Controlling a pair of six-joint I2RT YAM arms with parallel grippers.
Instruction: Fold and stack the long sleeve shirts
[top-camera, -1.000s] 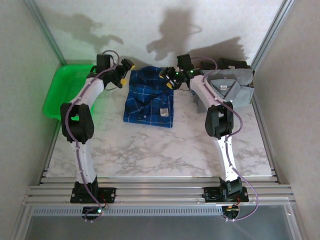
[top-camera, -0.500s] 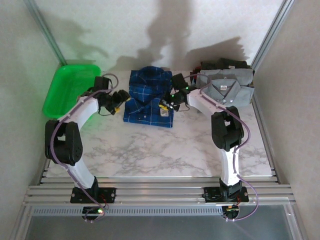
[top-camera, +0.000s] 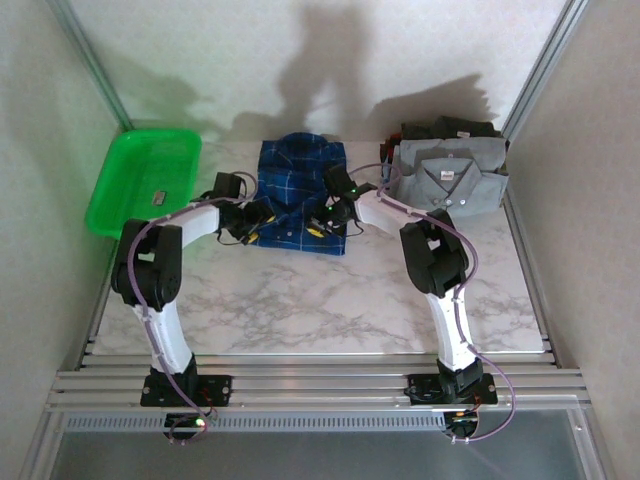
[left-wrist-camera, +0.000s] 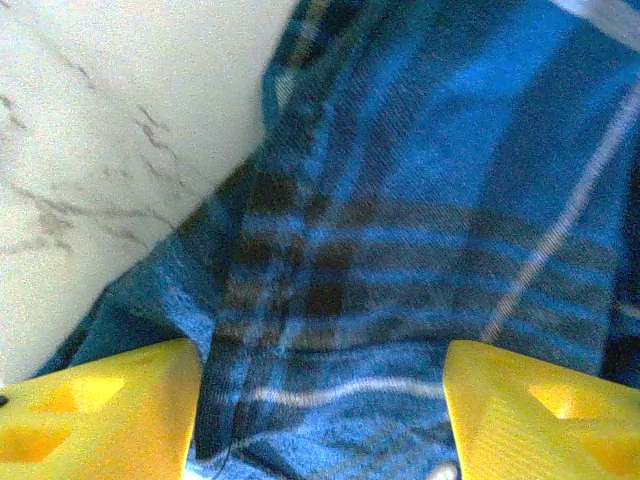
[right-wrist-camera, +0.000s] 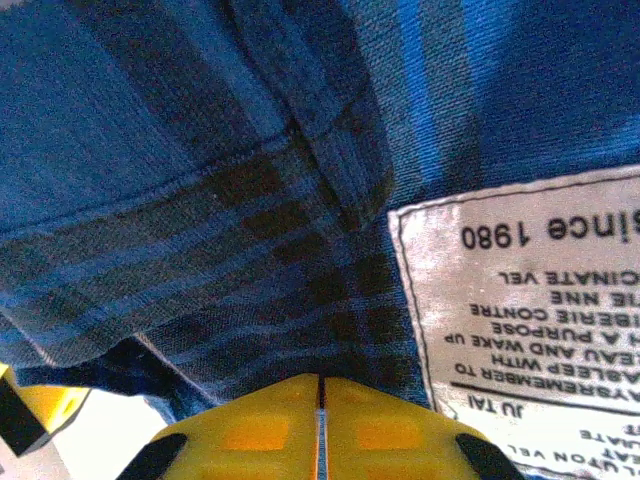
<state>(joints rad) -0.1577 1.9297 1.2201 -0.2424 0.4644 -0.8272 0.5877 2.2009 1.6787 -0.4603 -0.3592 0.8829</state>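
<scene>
Working on the dark blue plaid cloth shirt (top-camera: 300, 190), spread flat on the white marbled table top (top-camera: 330, 300) directly beneath both grippers. Straddling its near left edge with the left gripper (top-camera: 258, 224): yellow fingers apart, a fold of plaid between them, bare table just outside the left finger, nothing clamped yet. Pressing onto the near right part with the right gripper (top-camera: 320, 220): yellow pads (right-wrist-camera: 270, 430) brought together to a thin seam, plaid hem right at the tips, a white sewn-in care label (right-wrist-camera: 530, 300) just to the right of them. Cannot tell whether a layer of cloth is pinched there.

Judged as the grasp ahead of a fold: taking the near hem at both sides, to carry it away from the arms toward the collar. Not yet stacked. Well to the right of the right gripper, a plain grey collared shirt (top-camera: 450, 180), folded, with darker folded shirts (top-camera: 450, 128) just beyond it. Well to the left of the left gripper, a green plastic basket (top-camera: 105, 200).

Next, probably: shut the left jaws on the edge, confirm a true pinch on the right, lift both sides evenly, keep the cloth taut against a skewed fold.
</scene>
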